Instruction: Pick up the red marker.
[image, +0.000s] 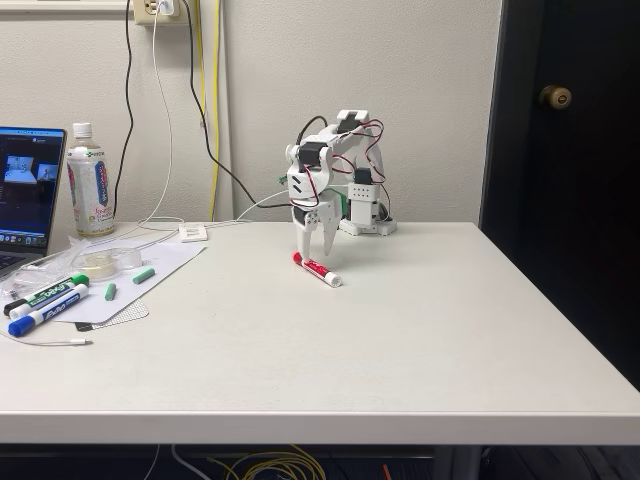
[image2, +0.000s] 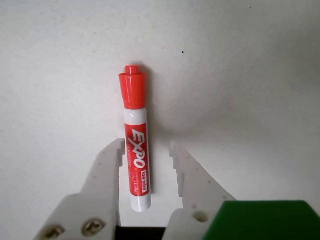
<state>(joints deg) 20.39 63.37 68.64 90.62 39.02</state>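
Observation:
The red marker (image: 317, 268) lies flat on the white table, a white barrel with red print and a red cap. In the wrist view the red marker (image2: 136, 145) runs lengthwise, cap pointing away, with its barrel between my white fingers. My gripper (image: 312, 255) points down just above the marker's barrel in the fixed view. The gripper (image2: 147, 147) is open, one finger on each side of the barrel, with a gap to the right finger. It has no hold on the marker.
At the table's left lie a green-capped marker (image: 45, 293) and a blue-capped marker (image: 42, 313) on a sheet, with loose green caps (image: 144, 275), a clear tape roll (image: 104, 260), a bottle (image: 89, 183) and a laptop (image: 28, 190). Cables hang down the wall behind.

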